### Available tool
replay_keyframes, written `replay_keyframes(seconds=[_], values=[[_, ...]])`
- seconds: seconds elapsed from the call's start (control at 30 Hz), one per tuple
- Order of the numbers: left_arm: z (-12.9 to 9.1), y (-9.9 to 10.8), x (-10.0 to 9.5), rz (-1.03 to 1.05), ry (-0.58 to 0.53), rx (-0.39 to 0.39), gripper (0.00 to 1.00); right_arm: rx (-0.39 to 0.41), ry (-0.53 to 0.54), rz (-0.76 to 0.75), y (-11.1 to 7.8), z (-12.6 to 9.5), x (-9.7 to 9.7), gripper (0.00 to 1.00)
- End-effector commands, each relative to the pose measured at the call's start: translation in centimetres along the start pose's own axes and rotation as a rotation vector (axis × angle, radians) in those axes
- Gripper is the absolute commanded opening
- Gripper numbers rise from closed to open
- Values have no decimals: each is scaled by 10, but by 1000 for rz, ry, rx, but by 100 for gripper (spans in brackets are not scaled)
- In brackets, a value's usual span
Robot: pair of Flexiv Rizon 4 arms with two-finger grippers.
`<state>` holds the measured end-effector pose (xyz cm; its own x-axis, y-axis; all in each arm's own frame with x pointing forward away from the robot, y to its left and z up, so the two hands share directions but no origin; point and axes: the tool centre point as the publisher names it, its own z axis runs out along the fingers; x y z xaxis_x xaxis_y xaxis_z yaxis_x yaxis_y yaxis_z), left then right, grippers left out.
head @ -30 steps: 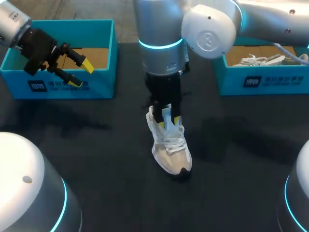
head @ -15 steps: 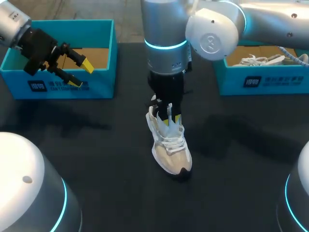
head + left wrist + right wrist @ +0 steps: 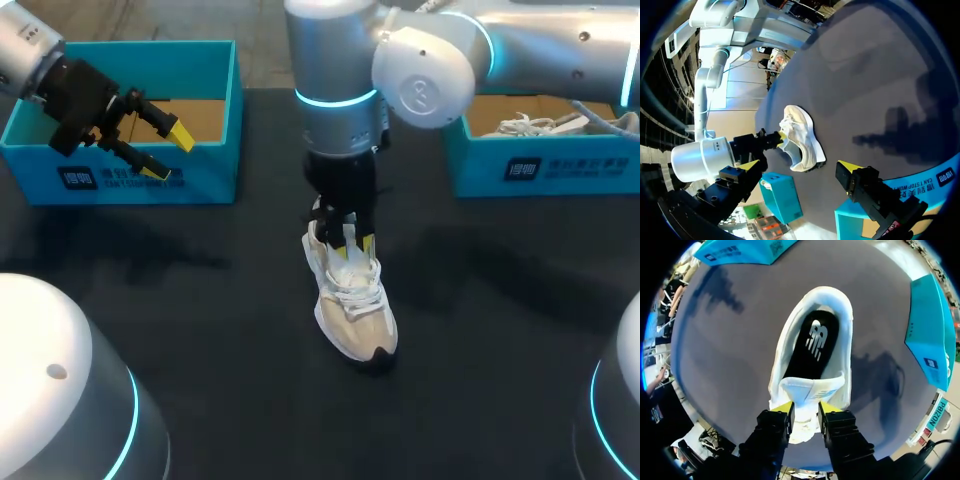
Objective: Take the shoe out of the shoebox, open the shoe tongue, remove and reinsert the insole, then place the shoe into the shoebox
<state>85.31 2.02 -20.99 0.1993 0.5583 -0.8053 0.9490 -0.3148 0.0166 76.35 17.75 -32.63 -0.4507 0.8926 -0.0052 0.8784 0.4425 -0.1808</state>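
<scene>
Cannot see the heel of the shoe [image 3: 355, 310] in the head view: covered at 12 o'clock by the right arm [image 3: 340, 60]. Cannot follow the right shoebox [image 3: 540, 170] past the 3 o'clock edge; contents half masked by the same arm. From the right wrist, cannot see the front of the insole [image 3: 812, 340] under the tongue [image 3: 812, 387], nor the toe beneath the jaws. Left shoebox [image 3: 200, 170] covered at its 9 o'clock corner by the left arm [image 3: 30, 50].

Bare table [image 3: 200, 330] flanks shoe [image 3: 352, 305]; right arm [image 3: 340, 110] blocks heel side; left shoebox [image 3: 212, 175], right shoebox [image 3: 585, 165] wall far corners
</scene>
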Motion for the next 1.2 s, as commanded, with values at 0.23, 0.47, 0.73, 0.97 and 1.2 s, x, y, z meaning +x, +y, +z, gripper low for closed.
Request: replay_keyframes(seconds=[0.23, 0.47, 0.73, 0.97, 1.2], values=[[0, 0, 0, 1, 3, -1, 100, 31, -51, 6, -2, -11, 7, 35], [0, 0, 0, 1, 3, -1, 100, 36, -54, 25, -4, -4, 4, 39], [0, 0, 0, 1, 3, -1, 100, 26, -55, 29, 15, 10, -5, 39], [0, 0, 0, 1, 3, -1, 100, -18, -60, -5, 15, -5, -10, 39], [0, 0, 0, 1, 3, -1, 100, -208, -41, -293, 17, -35, -15, 40]])
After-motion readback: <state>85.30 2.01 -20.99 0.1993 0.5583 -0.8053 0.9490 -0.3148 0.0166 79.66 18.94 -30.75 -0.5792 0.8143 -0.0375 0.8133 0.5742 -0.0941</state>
